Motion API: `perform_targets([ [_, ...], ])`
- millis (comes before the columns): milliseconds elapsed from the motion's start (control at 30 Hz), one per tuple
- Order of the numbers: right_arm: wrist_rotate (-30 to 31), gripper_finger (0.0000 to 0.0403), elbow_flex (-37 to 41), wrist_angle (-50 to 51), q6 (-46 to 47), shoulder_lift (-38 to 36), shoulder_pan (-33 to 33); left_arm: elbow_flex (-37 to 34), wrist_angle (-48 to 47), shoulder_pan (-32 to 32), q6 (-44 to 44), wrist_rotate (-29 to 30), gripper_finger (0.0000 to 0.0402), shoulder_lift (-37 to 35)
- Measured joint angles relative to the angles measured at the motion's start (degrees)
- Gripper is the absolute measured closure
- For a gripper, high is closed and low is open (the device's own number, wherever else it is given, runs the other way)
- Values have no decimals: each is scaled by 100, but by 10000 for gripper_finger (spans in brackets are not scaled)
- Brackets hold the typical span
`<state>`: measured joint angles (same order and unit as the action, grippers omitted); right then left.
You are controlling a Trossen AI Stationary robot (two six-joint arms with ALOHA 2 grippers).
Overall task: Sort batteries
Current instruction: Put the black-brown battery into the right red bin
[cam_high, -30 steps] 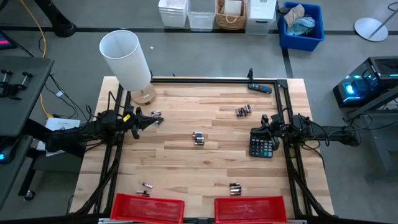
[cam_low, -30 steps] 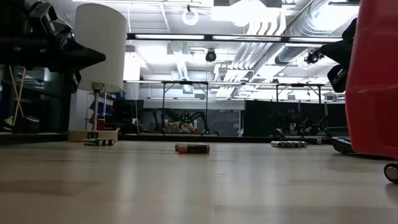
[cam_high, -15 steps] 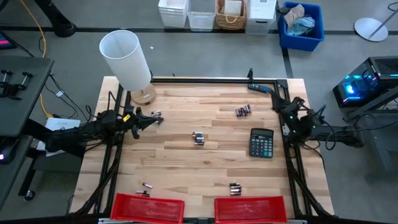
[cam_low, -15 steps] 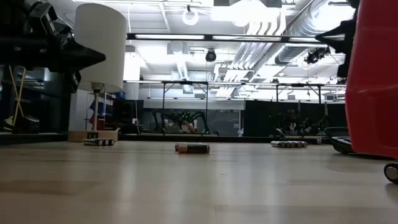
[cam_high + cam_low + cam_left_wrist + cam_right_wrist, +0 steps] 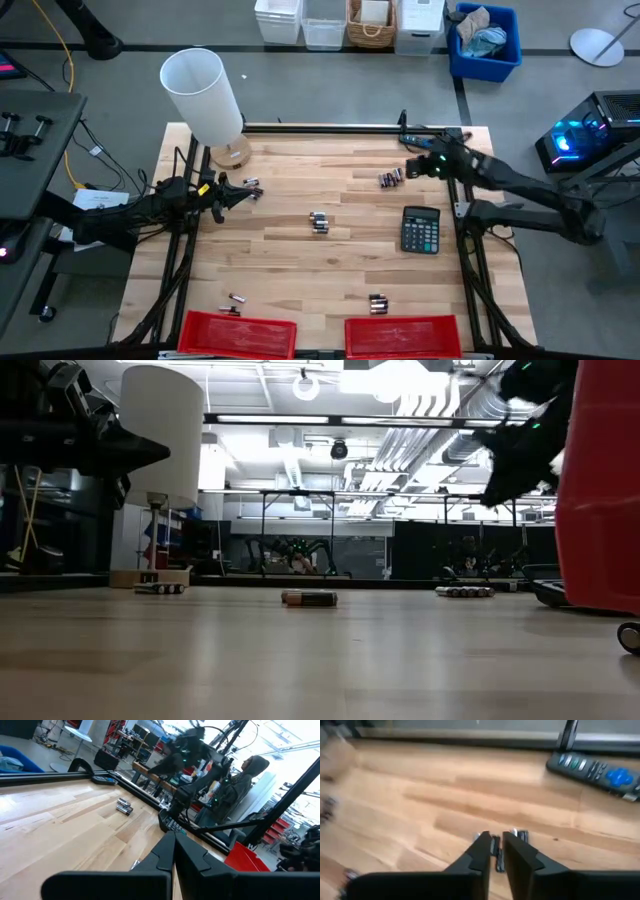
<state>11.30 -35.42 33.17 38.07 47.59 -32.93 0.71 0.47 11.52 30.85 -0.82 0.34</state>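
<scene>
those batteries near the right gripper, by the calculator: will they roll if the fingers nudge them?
Probably. The batteries are small cylinders lying on their sides on the smooth wooden table, so a nudge across their length would likely send them rolling. They lie bunched, so touching one may scatter its neighbours. Their metal casings look slick, so the right gripper may slip on them.

2 dark arms [image 5: 530, 195], black cables
</scene>
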Motion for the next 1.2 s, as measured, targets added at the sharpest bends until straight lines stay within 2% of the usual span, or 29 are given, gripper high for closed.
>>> perform_targets([
  [67, -367, 327, -98, 131, -37, 628, -346, 0, 0, -2, 0, -2, 401, 0],
  [167, -839, 294, -145, 472, 379, 1475, -882, 0, 0, 0, -1, -2, 401, 2],
  [333, -1858, 267, -262, 172, 551, 2450, -1314, 0, 0, -2, -2, 0, 401, 0],
  [633, -1389, 265, -655, 146, 648, 3423, -1314, -1, 0, -1, 0, 0, 401, 1],
  [800, -1302, 265, -766, 180, 342, 3803, -1311, -2, 0, -1, 0, -2, 401, 2],
  [1200, -1041, 265, -767, 277, -324, 3946, -1316, 0, 0, 0, 0, -2, 401, 2],
])
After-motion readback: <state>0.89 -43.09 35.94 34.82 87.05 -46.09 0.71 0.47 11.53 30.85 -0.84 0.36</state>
